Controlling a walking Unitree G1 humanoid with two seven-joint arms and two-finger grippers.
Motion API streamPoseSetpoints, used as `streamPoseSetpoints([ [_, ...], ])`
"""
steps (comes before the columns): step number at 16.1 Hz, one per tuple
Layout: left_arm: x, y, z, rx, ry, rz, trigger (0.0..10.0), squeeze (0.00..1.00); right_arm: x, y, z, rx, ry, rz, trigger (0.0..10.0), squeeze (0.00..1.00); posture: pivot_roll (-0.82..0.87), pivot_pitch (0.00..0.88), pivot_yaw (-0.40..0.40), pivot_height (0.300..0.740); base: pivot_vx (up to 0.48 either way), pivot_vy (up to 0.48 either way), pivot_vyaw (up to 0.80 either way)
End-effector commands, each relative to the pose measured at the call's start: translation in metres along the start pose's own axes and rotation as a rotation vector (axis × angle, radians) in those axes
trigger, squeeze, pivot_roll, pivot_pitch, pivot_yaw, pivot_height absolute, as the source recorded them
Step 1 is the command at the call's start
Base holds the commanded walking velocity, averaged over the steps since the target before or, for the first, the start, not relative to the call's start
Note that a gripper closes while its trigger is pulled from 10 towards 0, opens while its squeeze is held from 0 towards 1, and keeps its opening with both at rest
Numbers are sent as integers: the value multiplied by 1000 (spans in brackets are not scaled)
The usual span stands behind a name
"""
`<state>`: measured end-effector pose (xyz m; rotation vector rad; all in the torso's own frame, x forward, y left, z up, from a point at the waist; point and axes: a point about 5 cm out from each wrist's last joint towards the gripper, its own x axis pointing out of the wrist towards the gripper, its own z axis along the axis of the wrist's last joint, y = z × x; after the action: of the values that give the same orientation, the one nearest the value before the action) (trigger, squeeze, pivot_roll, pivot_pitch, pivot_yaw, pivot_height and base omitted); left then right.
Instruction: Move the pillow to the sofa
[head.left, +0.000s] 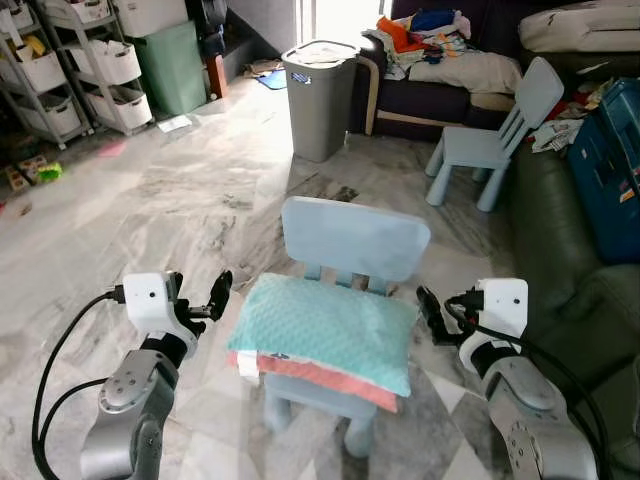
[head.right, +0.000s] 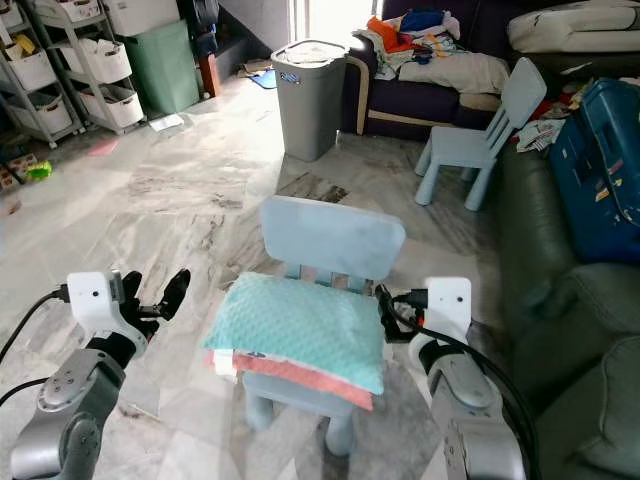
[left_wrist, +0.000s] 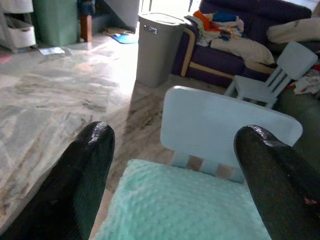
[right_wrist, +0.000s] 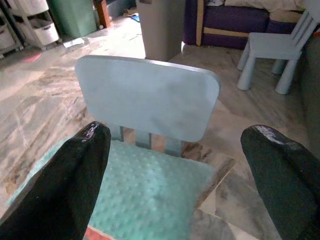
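Left eye view shows the left gripper (head.left: 218, 297) poised just off one short end of the pillow (head.left: 325, 335), and the right gripper (head.left: 432, 318) just off the other end. Both have their fingers spread apart and neither touches anything. The pillow lies between them on the seat of a small pale-blue chair (head.left: 355, 238), its far long edge against the slats under the backrest.

The main risk is probably an uneven grab. If one gripper closes on the soft fill before the other, the pillow could fold or slide off the seat toward the marble floor (head.left: 180, 200). Pinching only the top layer may let the rest sag out of the grasp. The chair looks light, so a push against its backrest could shift or tip it. The dark green sofa (head.left: 560, 260) lies beyond the right gripper, with a blue case (head.left: 610, 170) resting on it, so the carry has to find a free spot.

The pillow is mint green with a dotted, bumpy texture on top. A coral-pink layer shows along the near edge, with a small white tag at the corner nearest the left gripper. It looks plump and overhangs the seat.
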<state>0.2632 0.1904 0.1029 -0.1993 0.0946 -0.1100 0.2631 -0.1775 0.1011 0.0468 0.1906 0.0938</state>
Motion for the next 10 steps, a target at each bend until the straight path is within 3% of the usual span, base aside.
streamPoseSetpoints([
  [1, 0, -3, 5, -4, -10, -17, 10000, 0, -1, 2, 11, -4, -35, 7, 10000, 0, -39, 0, -1, 740, 0, 0, -800],
  [10, 3, -4, 5, -15, 8, -7, 10000, 0, 2, 6, 14, 2, -29, 21, 10000, 0, -39, 0, 0, 740, 0, 0, -800],
])
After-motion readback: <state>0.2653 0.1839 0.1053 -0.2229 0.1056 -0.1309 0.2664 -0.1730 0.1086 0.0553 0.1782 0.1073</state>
